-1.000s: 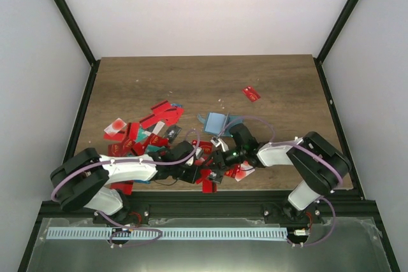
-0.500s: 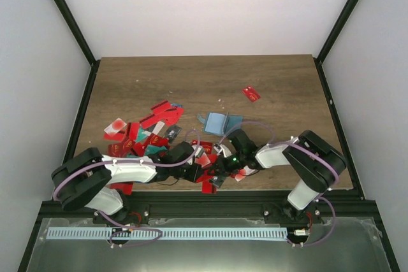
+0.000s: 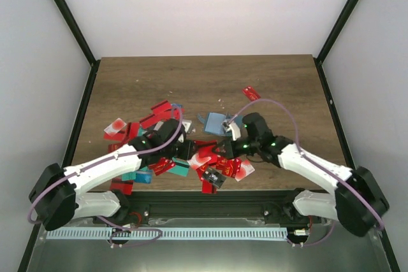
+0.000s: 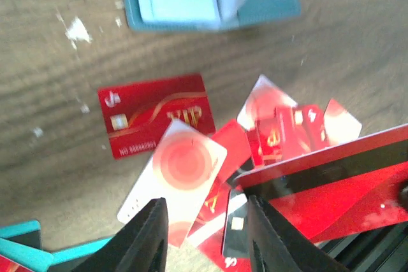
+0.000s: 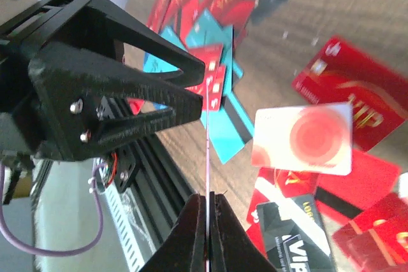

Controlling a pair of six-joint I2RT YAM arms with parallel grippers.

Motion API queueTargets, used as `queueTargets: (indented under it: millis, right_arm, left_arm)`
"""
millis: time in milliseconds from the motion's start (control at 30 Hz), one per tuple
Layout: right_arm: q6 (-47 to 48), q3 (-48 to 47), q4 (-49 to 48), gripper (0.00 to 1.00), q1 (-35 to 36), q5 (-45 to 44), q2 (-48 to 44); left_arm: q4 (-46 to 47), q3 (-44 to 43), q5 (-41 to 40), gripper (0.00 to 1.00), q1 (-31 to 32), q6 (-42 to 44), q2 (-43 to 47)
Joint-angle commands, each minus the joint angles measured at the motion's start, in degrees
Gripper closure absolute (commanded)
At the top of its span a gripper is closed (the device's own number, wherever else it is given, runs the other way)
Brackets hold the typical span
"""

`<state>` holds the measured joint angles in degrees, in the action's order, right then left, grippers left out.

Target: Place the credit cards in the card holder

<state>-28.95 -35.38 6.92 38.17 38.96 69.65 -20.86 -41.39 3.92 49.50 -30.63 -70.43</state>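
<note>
One credit card (image 5: pixel 208 148) seemingly changes tools: right tool (image 5: pixel 208 203) pinches it edge-on, left tool (image 4: pixel 205 227) just parted, empty. Right tool now nearer card holder (image 3: pixel 215 123); handback to left tool likely next.

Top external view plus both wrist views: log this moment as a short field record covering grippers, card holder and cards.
left gripper: open, holding nothing, close to the held card
right gripper: shut on the held card, seen edge-on
card holder: lying open on the table, pale inner panels up
loose cards: scattered heap near the table's front edge, mostly red
stray card: red, alone, beyond the holder
</note>
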Motion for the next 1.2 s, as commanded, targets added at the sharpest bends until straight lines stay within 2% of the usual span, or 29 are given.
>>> queueTargets:
  millis: [0,100,233,333,433,600,700,867,1033,1067,1100,1167]
  right_arm:
    - [7.86,-2.81,8.52,0.99,-3.12,-5.68,-7.55]
    - [8.59,-3.08,8.31,0.99,-4.15,-5.15,-11.68]
    - [9.25,-2.14,5.35,0.99,-4.11,-0.70,-16.35]
    - [8.77,-0.28,0.98,0.99,-4.07,3.96,-19.76]
    - [9.59,-0.60,-0.03,0.99,-4.02,7.21,-21.00]
    - [10.35,-0.43,-2.13,0.99,-3.94,13.19,-22.85]
    - [9.94,-0.85,-3.02,0.99,-3.90,16.93,-22.87]
    - [9.64,-0.91,-3.56,0.99,-3.76,18.69,-23.59]
    - [9.42,-1.38,-3.95,0.99,-3.57,20.32,-22.89]
    - [9.84,-1.98,-3.44,0.99,-3.63,19.87,-23.05]
    - [9.92,-2.24,-3.23,0.99,-3.63,19.59,-23.06]
    - [9.70,-3.03,-2.24,0.99,-3.61,16.22,-23.04]
  left_arm:
    - [-2.66,-4.69,3.70,0.59,-2.90,5.01,1.96]
    - [-2.58,-8.11,9.48,0.45,-3.05,9.45,2.71]
    - [-11.11,-17.06,11.49,0.38,-3.10,15.30,1.94]
    - [-14.93,-20.32,13.11,0.37,-3.09,20.24,2.70]
    - [-18.96,-23.42,10.26,0.38,-3.09,23.77,4.36]
    - [-22.07,-25.84,21.53,0.40,-3.01,28.66,4.91]
    - [-21.34,-25.25,25.35,0.44,-2.95,29.81,5.81]
    - [-19.72,-23.44,31.63,0.57,-2.89,31.06,7.37]
    - [-17.97,-22.59,35.76,0.77,-2.68,31.35,6.58]
    - [-17.12,-22.06,36.63,0.89,-2.53,31.32,6.15]
    - [-16.43,-21.97,35.82,0.95,-2.53,30.59,6.15]
    - [-12.93,-21.87,33.62,0.96,-2.55,27.20,6.31]
